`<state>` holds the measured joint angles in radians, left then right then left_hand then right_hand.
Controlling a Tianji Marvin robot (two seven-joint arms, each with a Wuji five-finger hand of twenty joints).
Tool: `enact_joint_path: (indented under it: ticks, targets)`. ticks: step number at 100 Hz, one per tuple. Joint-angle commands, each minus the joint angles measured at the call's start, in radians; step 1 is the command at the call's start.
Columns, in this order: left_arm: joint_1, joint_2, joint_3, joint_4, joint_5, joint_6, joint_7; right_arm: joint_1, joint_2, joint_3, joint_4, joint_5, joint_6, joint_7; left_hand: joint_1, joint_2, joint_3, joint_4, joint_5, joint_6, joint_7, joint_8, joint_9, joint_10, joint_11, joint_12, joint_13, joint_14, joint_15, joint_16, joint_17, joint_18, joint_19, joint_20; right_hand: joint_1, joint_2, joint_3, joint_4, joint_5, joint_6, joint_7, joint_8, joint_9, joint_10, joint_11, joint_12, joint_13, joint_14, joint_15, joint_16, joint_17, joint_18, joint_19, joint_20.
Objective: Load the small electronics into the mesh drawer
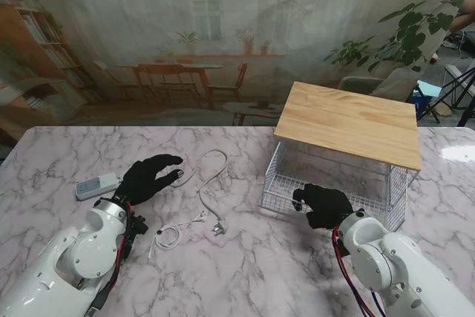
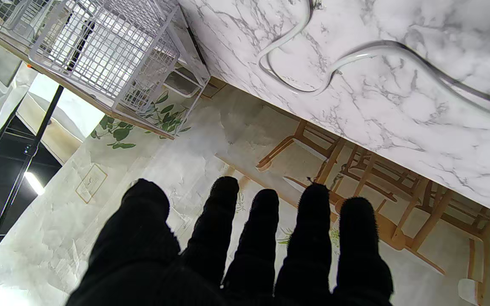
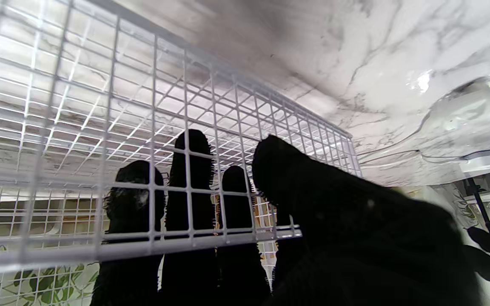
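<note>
Left hand (image 1: 147, 177) open, fingers spread. Right hand (image 1: 324, 206) hooked on drawer (image 1: 319, 183) rim.

On the tabletop (image 1: 245, 257), the power strip lies far left, the cable (image 1: 211, 183) between it and the mesh drawer (image 1: 326, 183) on the right.

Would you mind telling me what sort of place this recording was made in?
Probably a staged test studio rather than a real home: the café scene behind the marble table looks like a printed backdrop, and a tripod stands at the far right beside a potted plant.
</note>
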<state>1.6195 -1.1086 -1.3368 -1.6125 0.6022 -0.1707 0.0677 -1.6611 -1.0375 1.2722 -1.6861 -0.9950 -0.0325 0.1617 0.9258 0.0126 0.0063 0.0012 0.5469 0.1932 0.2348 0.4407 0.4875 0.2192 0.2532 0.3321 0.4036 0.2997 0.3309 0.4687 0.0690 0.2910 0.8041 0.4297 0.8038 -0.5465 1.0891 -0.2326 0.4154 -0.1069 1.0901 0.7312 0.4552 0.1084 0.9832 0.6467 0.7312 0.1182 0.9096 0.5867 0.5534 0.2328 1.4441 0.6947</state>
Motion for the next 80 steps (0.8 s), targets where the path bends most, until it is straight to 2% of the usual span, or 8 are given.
enact_joint_path:
  ticks: [1, 41, 49, 57, 62, 64, 66, 80]
  targets:
    - [-0.003, 0.000, 0.005, 0.002, -0.002, 0.004, -0.017, -0.018, -0.002, -0.004, -0.027, -0.004, -0.008, 0.005, 0.012, 0.041, -0.024, 0.014, 0.015, 0.004, 0.001, 0.008, 0.007, -0.003, -0.005, 0.005, 0.005, -0.005, 0.000, 0.007, -0.013, -0.003, -0.017, -0.009, 0.091, 0.045, 0.095, 0.030, 0.088, -0.163, 0.080, 0.062, 0.005, 0.009, -0.014, -0.004, 0.005, 0.016, 0.031, -0.011, 0.012, 0.021, 0.001, -0.013]
    - [-0.008, 0.000, 0.012, 0.008, -0.001, 0.006, -0.019, -0.051, 0.002, 0.012, -0.055, -0.027, -0.028, 0.029, 0.011, 0.041, -0.024, 0.013, 0.015, 0.004, 0.001, 0.008, 0.006, -0.006, -0.005, 0.005, 0.005, -0.005, 0.000, 0.006, -0.013, -0.002, -0.018, -0.010, 0.075, 0.068, 0.096, 0.043, 0.080, -0.164, 0.052, 0.062, -0.023, 0.005, -0.042, -0.016, -0.021, 0.015, -0.032, -0.021, -0.013, 0.015, -0.042, -0.045]
    - [-0.009, 0.001, 0.013, 0.009, 0.000, 0.006, -0.020, -0.055, 0.004, 0.018, -0.059, -0.023, -0.031, 0.039, 0.011, 0.041, -0.024, 0.013, 0.014, 0.003, 0.001, 0.008, 0.007, -0.005, -0.005, 0.005, 0.006, -0.005, 0.000, 0.007, -0.013, -0.002, -0.018, -0.010, 0.053, 0.103, 0.067, 0.086, 0.059, -0.164, 0.020, 0.041, -0.056, 0.005, -0.070, -0.036, -0.056, 0.015, -0.097, -0.037, -0.064, 0.044, -0.089, -0.074]
    - [-0.010, 0.001, 0.014, 0.010, 0.001, 0.005, -0.021, -0.059, 0.005, 0.026, -0.059, -0.019, -0.043, 0.053, 0.010, 0.041, -0.025, 0.013, 0.014, 0.003, 0.001, 0.008, 0.005, -0.005, -0.006, 0.005, 0.005, -0.005, 0.000, 0.007, -0.014, -0.002, -0.018, -0.010, -0.042, 0.112, -0.071, 0.101, -0.040, -0.153, -0.070, -0.138, -0.132, 0.004, -0.154, -0.108, -0.152, 0.020, -0.246, -0.108, -0.209, 0.122, -0.219, -0.140]
    - [-0.012, 0.002, 0.015, 0.012, 0.007, 0.004, -0.021, -0.062, 0.006, 0.030, -0.059, -0.020, -0.046, 0.053, 0.011, 0.042, -0.024, 0.013, 0.014, 0.003, 0.001, 0.008, 0.007, -0.006, -0.005, 0.005, 0.006, -0.006, 0.000, 0.007, -0.014, -0.003, -0.018, -0.010, -0.160, 0.126, -0.129, 0.117, -0.089, -0.118, -0.148, -0.215, -0.170, 0.004, -0.195, -0.149, -0.215, 0.033, -0.358, -0.166, -0.305, 0.158, -0.315, -0.198]
    - [-0.012, 0.002, 0.015, 0.012, 0.008, 0.004, -0.021, -0.064, 0.005, 0.032, -0.059, -0.021, -0.049, 0.051, 0.011, 0.041, -0.024, 0.013, 0.014, 0.003, 0.001, 0.008, 0.006, -0.005, -0.005, 0.005, 0.006, -0.006, 0.000, 0.007, -0.013, -0.003, -0.018, -0.010, -0.241, 0.157, -0.166, 0.165, -0.104, -0.084, -0.228, -0.205, -0.193, 0.008, -0.227, -0.188, -0.247, 0.039, -0.423, -0.203, -0.354, 0.171, -0.357, -0.240]
    - [-0.012, 0.002, 0.015, 0.013, 0.009, 0.004, -0.021, -0.066, 0.005, 0.034, -0.059, -0.022, -0.052, 0.049, 0.010, 0.041, -0.025, 0.013, 0.014, 0.004, 0.001, 0.008, 0.006, -0.006, -0.005, 0.005, 0.006, -0.005, 0.000, 0.007, -0.013, -0.002, -0.018, -0.010, -0.276, 0.164, -0.185, 0.175, -0.114, -0.065, -0.281, -0.211, -0.206, 0.009, -0.257, -0.216, -0.265, 0.042, -0.462, -0.223, -0.384, 0.177, -0.384, -0.264]
    - [-0.013, 0.002, 0.016, 0.014, 0.010, 0.003, -0.019, -0.085, 0.000, 0.056, -0.066, -0.048, -0.067, -0.007, 0.011, 0.042, -0.025, 0.013, 0.013, 0.003, 0.001, 0.008, 0.005, -0.007, -0.005, 0.005, 0.006, -0.006, 0.000, 0.007, -0.013, -0.003, -0.018, -0.010, -0.376, 0.182, -0.318, 0.166, -0.157, 0.014, -0.429, -0.288, -0.263, 0.009, -0.358, -0.330, -0.332, 0.045, -0.618, -0.297, -0.472, 0.179, -0.468, -0.327]
